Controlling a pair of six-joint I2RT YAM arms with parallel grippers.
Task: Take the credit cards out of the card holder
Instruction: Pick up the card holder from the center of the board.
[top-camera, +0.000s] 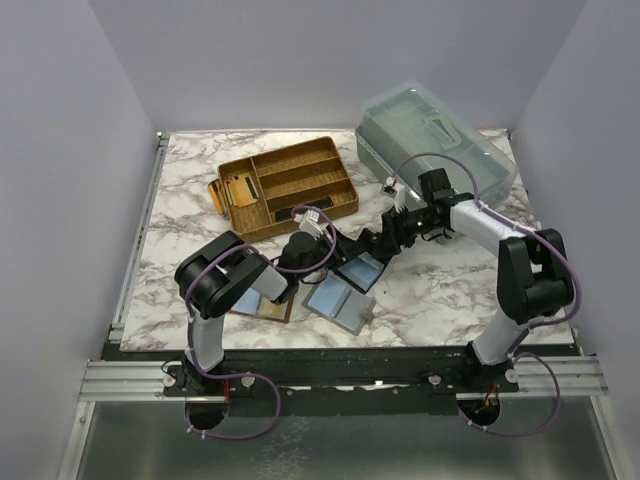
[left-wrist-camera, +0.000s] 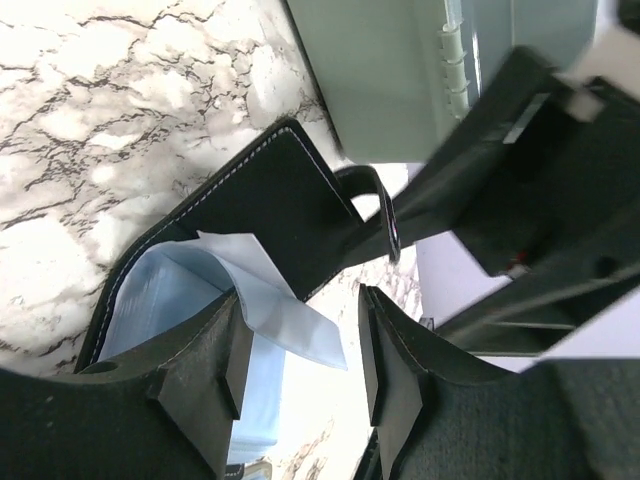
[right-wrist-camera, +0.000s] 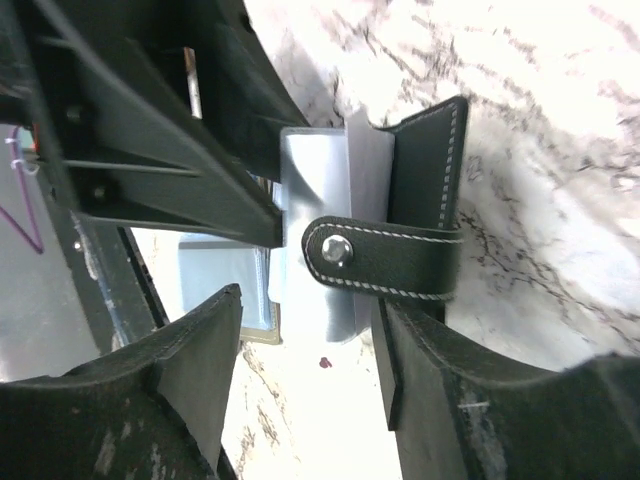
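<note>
Nearest, flat on the surface: two other holders, one brown, one grey. Just behind, one black card holder, open, with one pale credit card jutting from its pocket. Left gripper spread, card corner between its fingers. Right gripper spread either side of the strap. Farther: one tray, one clear box.

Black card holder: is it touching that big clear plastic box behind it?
Apart. The top view shows the card holder mid-table and the clear box at the far corner, marble table showing between them.
</note>
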